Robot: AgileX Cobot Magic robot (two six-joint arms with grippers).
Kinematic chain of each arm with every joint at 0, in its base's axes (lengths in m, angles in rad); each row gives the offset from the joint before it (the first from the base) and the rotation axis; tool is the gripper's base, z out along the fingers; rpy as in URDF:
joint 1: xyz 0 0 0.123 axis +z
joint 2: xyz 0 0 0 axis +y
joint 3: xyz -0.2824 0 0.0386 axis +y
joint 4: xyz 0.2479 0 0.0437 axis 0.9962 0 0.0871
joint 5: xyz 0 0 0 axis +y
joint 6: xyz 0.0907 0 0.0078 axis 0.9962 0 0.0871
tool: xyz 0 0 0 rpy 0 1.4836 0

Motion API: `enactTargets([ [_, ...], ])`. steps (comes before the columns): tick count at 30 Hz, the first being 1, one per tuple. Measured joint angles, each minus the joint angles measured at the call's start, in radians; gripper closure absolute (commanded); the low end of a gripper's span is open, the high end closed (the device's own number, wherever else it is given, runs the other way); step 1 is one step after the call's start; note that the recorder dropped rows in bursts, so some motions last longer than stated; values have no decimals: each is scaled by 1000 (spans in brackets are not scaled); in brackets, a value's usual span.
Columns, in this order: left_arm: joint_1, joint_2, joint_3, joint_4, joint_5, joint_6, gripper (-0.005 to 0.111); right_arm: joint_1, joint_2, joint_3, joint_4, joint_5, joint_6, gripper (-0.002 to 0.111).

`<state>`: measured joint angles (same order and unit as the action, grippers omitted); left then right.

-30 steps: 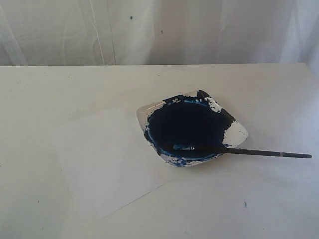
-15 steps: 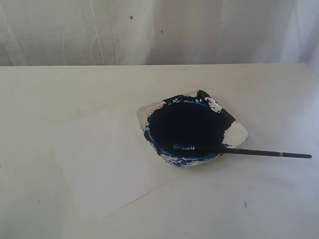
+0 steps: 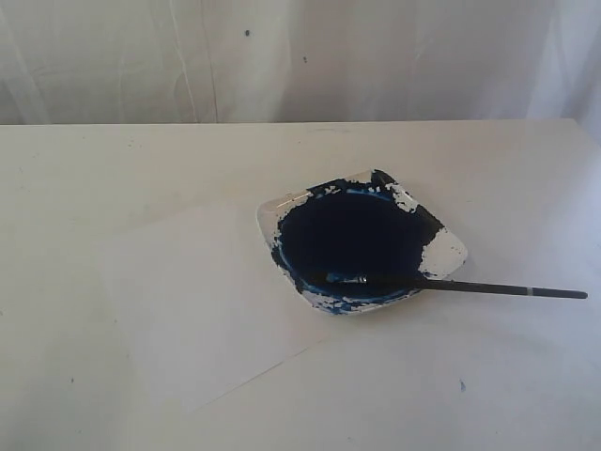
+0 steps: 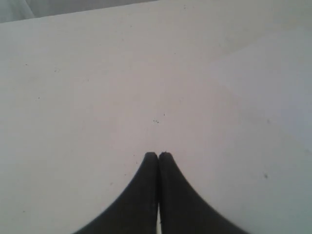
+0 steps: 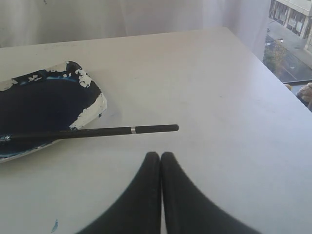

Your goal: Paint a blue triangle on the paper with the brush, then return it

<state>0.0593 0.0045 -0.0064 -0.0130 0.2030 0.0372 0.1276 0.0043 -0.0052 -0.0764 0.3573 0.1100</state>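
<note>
While the white counter (image 3: 113, 160) is being partly covered by a thin white paper sheet (image 3: 197, 301) beside the paint-filled dish (image 3: 446, 252), the black-handled brush (image 3: 488, 288) is being rested across it; left end effector (image 4: 158, 155) and right end effector (image 5: 160, 155) are being pressed closed, empty.

You are not seeing anything change. In the outside view nothing is moving, coming or going between the earlier pictures and now: the brush (image 3: 498, 288), the paint dish (image 3: 441, 253) and the paper (image 3: 188, 301) are all sitting in the same spots. The two wrist views are giving you no earlier pictures, so you cannot tell any change there.
</note>
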Motion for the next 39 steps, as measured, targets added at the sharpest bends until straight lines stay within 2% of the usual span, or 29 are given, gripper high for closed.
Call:
enactTargets([
  [2,0,0,1,-42,-36,-4,107,0,0,0,0,0,0,108],
  [7,0,0,2,-232,-237,-86,107,0,0,0,0,0,0,108],
  [11,0,0,2,-284,-454,-111,107,0,0,0,0,0,0,108],
  [16,0,1,-1,-318,-789,-91,107,0,0,0,0,0,0,108],
  [17,0,10,-12,-334,-809,-85,107,0,0,0,0,0,0,108],
  [23,0,213,-160,-369,-844,-26,107,0,0,0,0,0,0,108],
  [33,0,779,-482,-366,-841,69,107,0,0,0,0,0,0,108],
  [36,0,941,-575,-352,-744,71,107,0,0,0,0,0,0,108],
  [39,0,1116,-666,-294,-570,71,107,0,0,0,0,0,0,108],
])
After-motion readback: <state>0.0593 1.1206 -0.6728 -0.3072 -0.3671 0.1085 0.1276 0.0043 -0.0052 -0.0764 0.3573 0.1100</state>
